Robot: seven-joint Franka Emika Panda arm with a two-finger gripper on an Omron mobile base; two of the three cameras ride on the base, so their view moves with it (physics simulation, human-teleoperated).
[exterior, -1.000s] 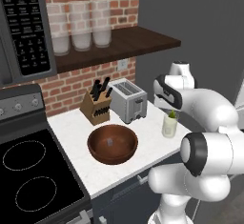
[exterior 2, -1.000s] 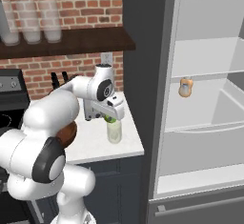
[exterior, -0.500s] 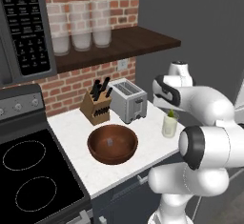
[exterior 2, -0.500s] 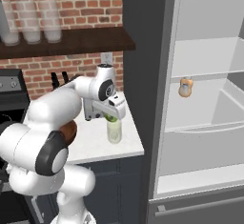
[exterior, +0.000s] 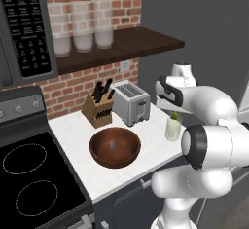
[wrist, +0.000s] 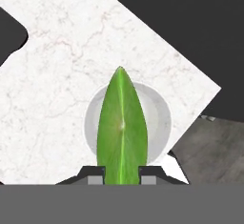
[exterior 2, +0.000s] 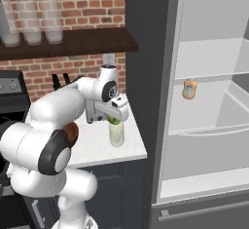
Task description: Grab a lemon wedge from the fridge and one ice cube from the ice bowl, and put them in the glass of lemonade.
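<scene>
Lemon wedge (wrist: pixel 121 127) sits pinched tight in my gripper (wrist: pixel 121 173), right above the glass of lemonade (wrist: pixel 127 125); that glass stands on the white counter (exterior: pixel 146 145); I see the wooden ice bowl (exterior: pixel 115 147) near it, by the toaster (exterior: pixel 131 104); the fridge (exterior 2: pixel 209 101) stands open.

The lemon wedge (wrist: pixel 121 127) is a slim green-yellow sliver, pinched at its lower end and hanging directly above the glass of lemonade (exterior 2: pixel 116 134). The glass is a short clear tumbler of pale liquid, upright on the white marble bench near its right-hand edge. The ice bowl (exterior: pixel 115 147), wide, shallow, dark reddish-brown wood, sits on the bench apart from the glass, with one small pale ice cube (exterior: pixel 113 145) inside. The fridge (exterior 2: pixel 209 101) stands open, its pale shelves showing.
</scene>
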